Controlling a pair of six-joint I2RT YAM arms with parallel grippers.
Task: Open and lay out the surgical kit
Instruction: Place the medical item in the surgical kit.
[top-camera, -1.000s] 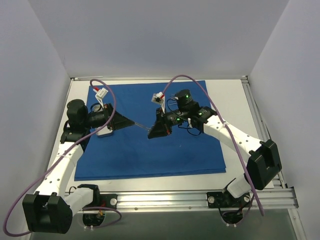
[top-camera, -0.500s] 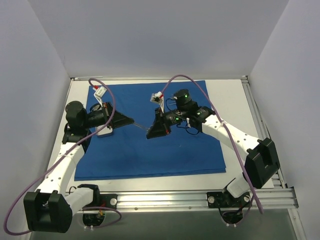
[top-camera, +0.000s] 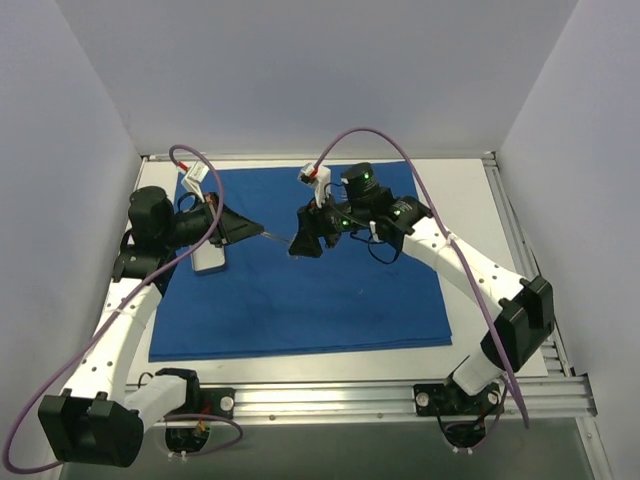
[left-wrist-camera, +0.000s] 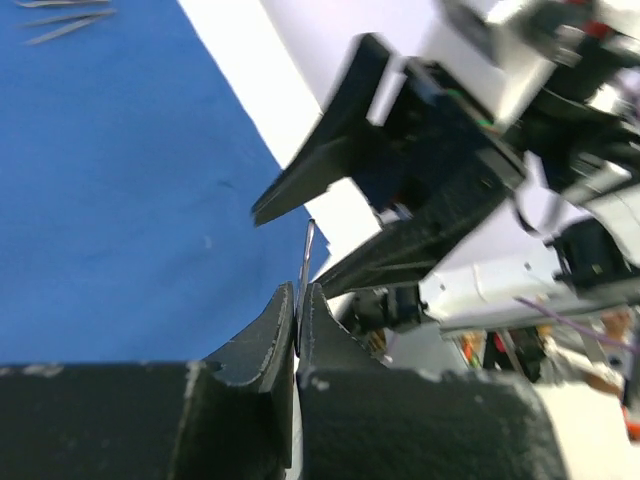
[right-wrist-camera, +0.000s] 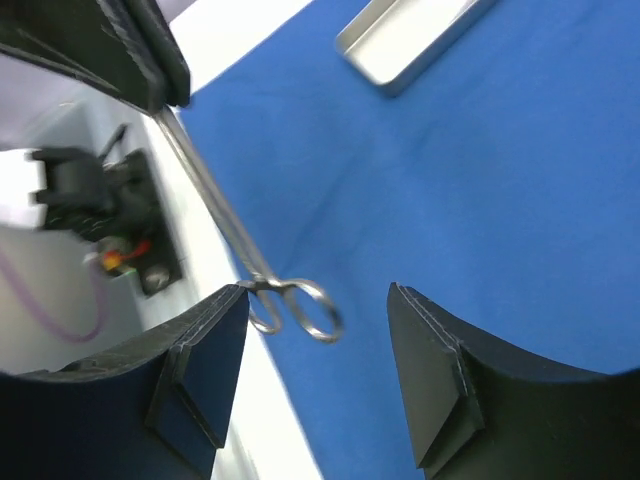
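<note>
The surgical kit's royal-blue cloth (top-camera: 320, 290) lies spread flat on the table. Its small pale tray (top-camera: 208, 258) sits at the cloth's left side, below my left arm. A thin ring-handled metal instrument (right-wrist-camera: 230, 225) hangs in the air between the two grippers. My left gripper (left-wrist-camera: 298, 290) is shut on its thin tip (left-wrist-camera: 308, 250). The ring handles (right-wrist-camera: 300, 305) lie between the spread fingers of my right gripper (right-wrist-camera: 315, 300), which is open; the rings sit near the left finger. Seen from above, the left gripper (top-camera: 262, 232) and right gripper (top-camera: 300, 245) face each other tip to tip.
Several more thin metal instruments (left-wrist-camera: 60, 20) lie on the cloth (left-wrist-camera: 120, 200) far from the grippers. The tray (right-wrist-camera: 410, 35) shows empty in the right wrist view. White table margin (top-camera: 470, 200) surrounds the cloth, with grey walls on three sides.
My left gripper has shut on the instrument's tip. My right gripper has opened off the ring handles. Both grippers have shifted a little toward the far side of the cloth.
</note>
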